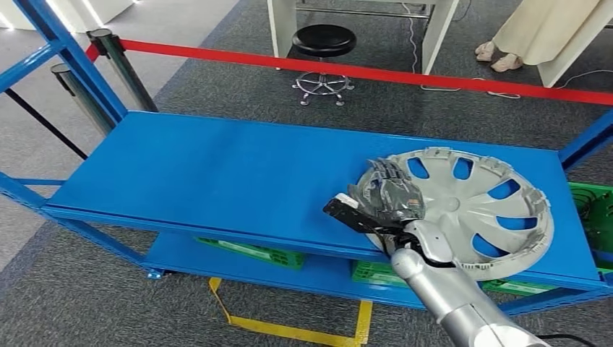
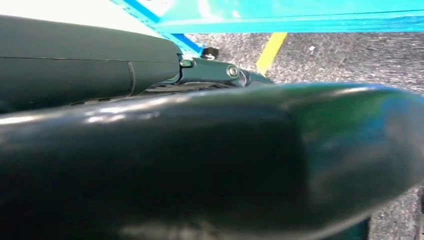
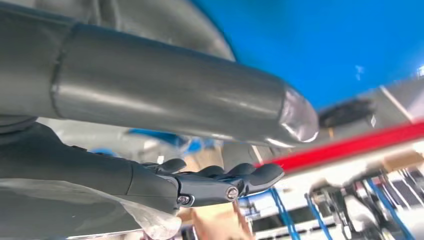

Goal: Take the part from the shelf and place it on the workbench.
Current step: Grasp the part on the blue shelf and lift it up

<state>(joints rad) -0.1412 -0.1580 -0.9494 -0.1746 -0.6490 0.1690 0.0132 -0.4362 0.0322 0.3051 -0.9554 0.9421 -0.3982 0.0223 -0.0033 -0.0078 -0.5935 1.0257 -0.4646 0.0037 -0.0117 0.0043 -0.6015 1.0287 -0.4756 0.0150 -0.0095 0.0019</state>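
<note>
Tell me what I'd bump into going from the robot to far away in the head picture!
Yellow floor tape → blue shelf, where the right robot hand lies on the silver wheel cover → red barrier belt → black stool.
</note>
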